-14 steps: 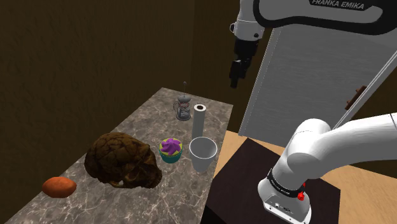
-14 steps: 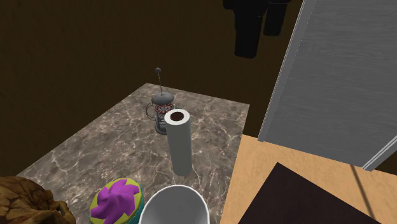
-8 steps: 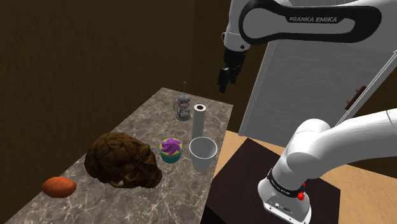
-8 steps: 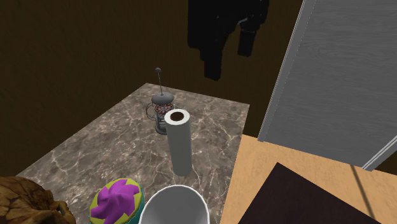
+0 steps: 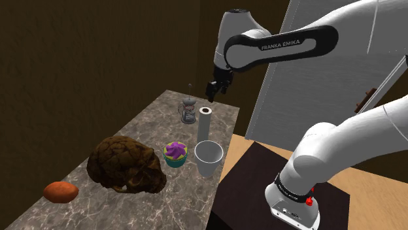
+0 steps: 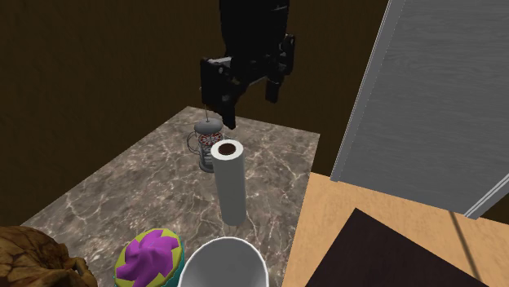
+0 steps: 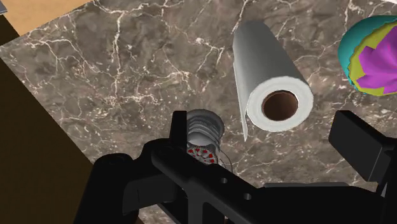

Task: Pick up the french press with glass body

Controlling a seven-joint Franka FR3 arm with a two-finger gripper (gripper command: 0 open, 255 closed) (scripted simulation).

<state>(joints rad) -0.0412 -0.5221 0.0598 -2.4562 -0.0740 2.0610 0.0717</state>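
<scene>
The french press (image 5: pixel 188 112) stands upright at the far end of the marble-patterned desk (image 5: pixel 131 127), close to the dark wall, with its thin plunger rod pointing straight up and a clear body showing red and white inside. Just beside it, on the side nearer the stand, a white paper towel roll (image 5: pixel 204 124) stands on end. Nearer again are a white cup (image 5: pixel 208 157) and a small teal cup with a purple and green filling (image 5: pixel 175 154). The black end effector (image 5: pixel 213 90) hangs in the air above the press, a little toward the shoulder view's right, and touches nothing. In the second exterior view the end effector (image 6: pixel 249 106) has its two fingers spread well apart and empty, one finger (image 6: pixel 220 94) overlapping the plunger rod's top in the picture. From the wrist view the press (image 7: pixel 203 137) is seen from above, lying between the spread fingers and nearer the finger that is away from the towel roll (image 7: pixel 267 83).
</scene>
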